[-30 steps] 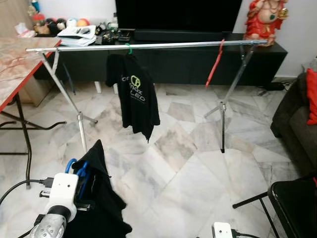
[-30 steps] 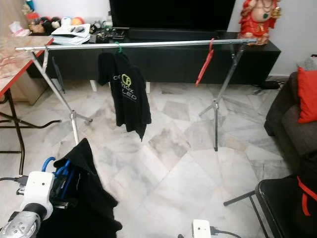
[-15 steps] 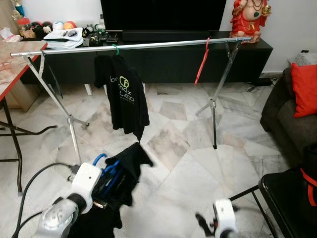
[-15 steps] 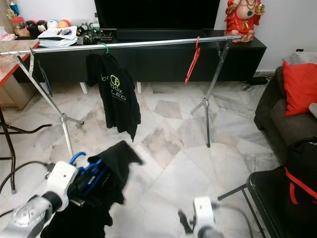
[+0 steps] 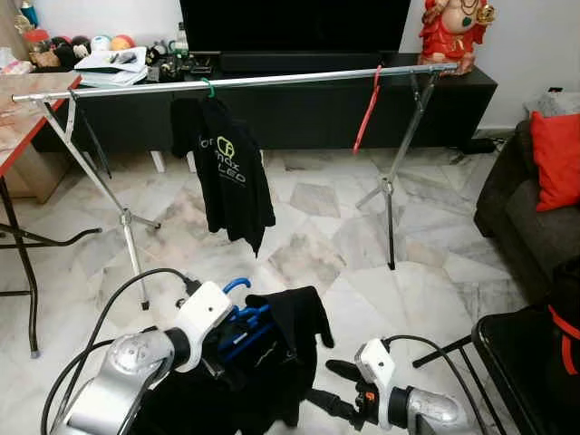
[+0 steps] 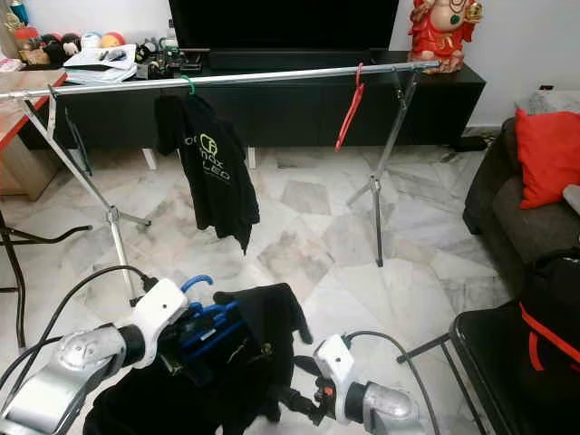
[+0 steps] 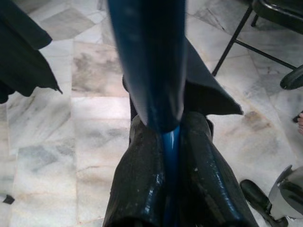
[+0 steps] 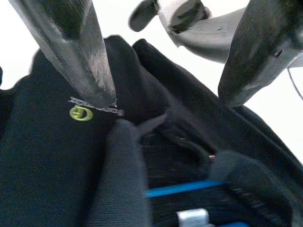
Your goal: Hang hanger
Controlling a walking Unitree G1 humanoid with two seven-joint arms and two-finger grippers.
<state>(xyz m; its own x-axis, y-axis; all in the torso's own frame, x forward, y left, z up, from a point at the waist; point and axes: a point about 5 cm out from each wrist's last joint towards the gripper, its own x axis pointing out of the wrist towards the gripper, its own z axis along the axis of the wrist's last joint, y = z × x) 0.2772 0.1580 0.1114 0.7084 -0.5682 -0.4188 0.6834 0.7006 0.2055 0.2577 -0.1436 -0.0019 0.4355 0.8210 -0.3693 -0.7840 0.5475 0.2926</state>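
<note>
My left gripper [image 5: 234,328] is shut on a blue hanger [image 5: 245,317] that carries a black shirt [image 5: 292,358], held low over the floor in front of me. In the left wrist view the two fingers [image 7: 142,175] pinch the blue hanger [image 7: 156,71]. My right gripper [image 5: 331,388] is open just right of the shirt's hem, its fingers [image 8: 75,52] spread over the black shirt [image 8: 52,165]. Ahead stands the silver rail [image 5: 281,80], holding a black printed T-shirt [image 5: 231,172] on a green hanger and an empty red hanger [image 5: 366,109].
A red-edged table [image 5: 20,122] stands at the left, a black TV console [image 5: 308,109] behind the rail. A dark sofa with a red cushion [image 5: 555,161] and a black chair [image 5: 530,358] are on the right. The rail's splayed legs [image 5: 127,222] reach onto the marble floor.
My left arm has swung the hanger and shirt rightward toward the middle. My right gripper has come up and in beside the shirt. The camera has shifted slightly.
</note>
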